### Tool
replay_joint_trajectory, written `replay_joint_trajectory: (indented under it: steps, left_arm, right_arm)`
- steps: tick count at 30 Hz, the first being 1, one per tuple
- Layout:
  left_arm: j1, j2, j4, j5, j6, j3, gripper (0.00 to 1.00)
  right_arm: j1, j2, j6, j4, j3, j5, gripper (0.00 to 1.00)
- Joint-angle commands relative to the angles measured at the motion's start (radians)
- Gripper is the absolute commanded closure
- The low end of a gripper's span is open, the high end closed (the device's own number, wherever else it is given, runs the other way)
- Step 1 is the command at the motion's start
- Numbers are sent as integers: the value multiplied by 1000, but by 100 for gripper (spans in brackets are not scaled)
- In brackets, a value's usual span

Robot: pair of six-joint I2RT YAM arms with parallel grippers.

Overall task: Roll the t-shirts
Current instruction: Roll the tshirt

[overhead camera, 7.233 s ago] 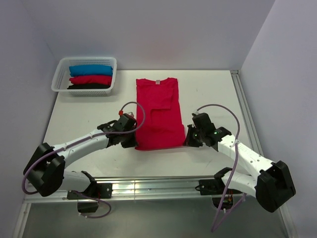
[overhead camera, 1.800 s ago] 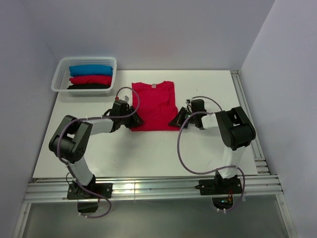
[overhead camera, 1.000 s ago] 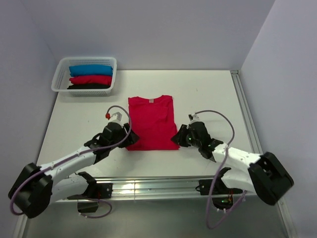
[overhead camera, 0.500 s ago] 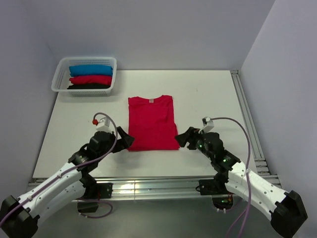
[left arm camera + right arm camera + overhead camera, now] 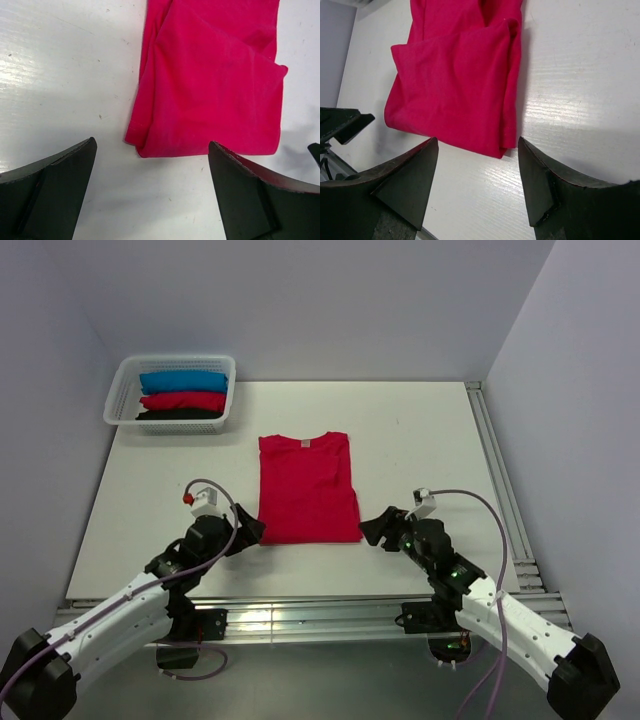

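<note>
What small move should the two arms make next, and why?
The folded crimson cloth t-shirt lies flat, unrolled; the left gripper and right gripper stand open just short of its near corners. So probably: ease both forward and close on the near hem.

Folded crimson t-shirt (image 5: 455, 85) beyond parted jaws

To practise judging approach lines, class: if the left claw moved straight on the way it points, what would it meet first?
Probably the red t-shirt, at its near left corner, straight ahead of the open left claw; depth is uncertain.
</note>
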Motion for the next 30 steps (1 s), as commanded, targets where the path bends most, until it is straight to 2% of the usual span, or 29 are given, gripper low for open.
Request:
replay_joint_trajectory:
  steps: [1,4,9,11,18,22,30]
  left_arm:
    - [-3,16,55,-21,67,18,1]
    - [-3,-34,97,48,117,-15,1]
    - [-5,-224,50,-1,9,-76,2]
    - [-5,-244,58,2,18,-81,7]
    - [-5,-94,97,-45,-2,-50,11]
    - [-12,16,186,-47,-25,-63,11]
    - [-37,23,176,-87,-28,-69,11]
  right_arm:
    - [9,31,28,85,-23,34,29]
    - [12,38,49,110,-38,46,31]
    - [21,8,52,88,-40,78,30]
    - [23,21,57,108,-44,66,30]
    - [61,175,43,114,13,117,33]
    - [95,219,48,122,31,138,32]
    - [129,269,29,125,52,149,32]
